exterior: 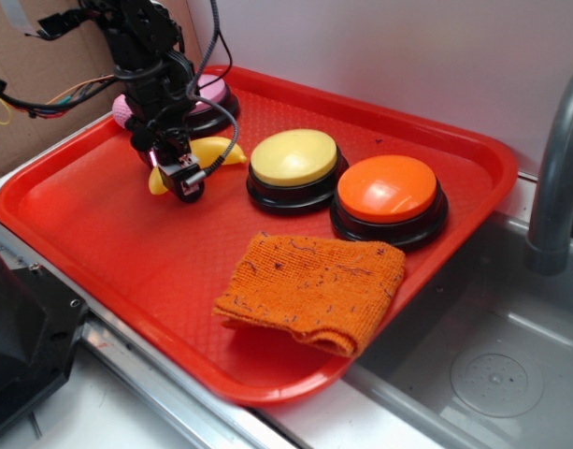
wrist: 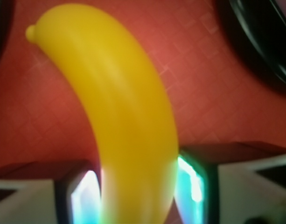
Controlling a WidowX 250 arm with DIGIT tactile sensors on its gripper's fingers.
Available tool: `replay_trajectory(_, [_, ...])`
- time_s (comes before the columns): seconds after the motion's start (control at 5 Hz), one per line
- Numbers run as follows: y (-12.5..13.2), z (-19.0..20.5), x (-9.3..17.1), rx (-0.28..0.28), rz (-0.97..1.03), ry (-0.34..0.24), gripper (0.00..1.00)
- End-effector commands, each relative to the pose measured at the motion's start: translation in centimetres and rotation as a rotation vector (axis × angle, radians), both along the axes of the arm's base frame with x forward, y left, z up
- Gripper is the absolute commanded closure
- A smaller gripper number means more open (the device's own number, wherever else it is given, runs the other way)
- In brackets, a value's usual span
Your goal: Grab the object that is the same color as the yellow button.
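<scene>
Red tray point(exterior: 99, 224): holds a toy banana point(exterior: 214, 152), lying just left of the yellow button point(exterior: 293, 157). Gripper point(exterior: 179, 173) is down over the banana's near end; in the wrist view its fingers point(wrist: 82, 196) press both sides of the banana point(wrist: 129, 126). Also aboard: orange button point(exterior: 389, 189), pink button point(exterior: 211, 94), orange cloth point(exterior: 314, 288).

Banana point(exterior: 214, 152) on tray point(exterior: 99, 234), left of buttons point(exterior: 293, 157).

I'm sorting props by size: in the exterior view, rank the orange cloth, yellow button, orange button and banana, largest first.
1. orange cloth
2. orange button and yellow button, look alike
3. banana, smallest, though partly hidden by the gripper
</scene>
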State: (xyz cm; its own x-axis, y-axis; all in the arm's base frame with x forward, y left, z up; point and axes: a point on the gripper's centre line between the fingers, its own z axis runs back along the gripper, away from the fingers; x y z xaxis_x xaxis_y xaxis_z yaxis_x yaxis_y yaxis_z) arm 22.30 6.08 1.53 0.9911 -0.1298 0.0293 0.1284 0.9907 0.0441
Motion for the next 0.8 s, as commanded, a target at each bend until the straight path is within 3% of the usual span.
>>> replay_trajectory(0.0, [0.2,4.0,-0.2,-0.008,0.051,-0.041,1.00])
replay_trajectory(0.2, [-0.5,7.6,-0.8,0.009,0.032,-0.013,1.00])
replay_trajectory(0.6, [-4.4,13.3,-3.4,-0.002,0.043,0.042,1.00])
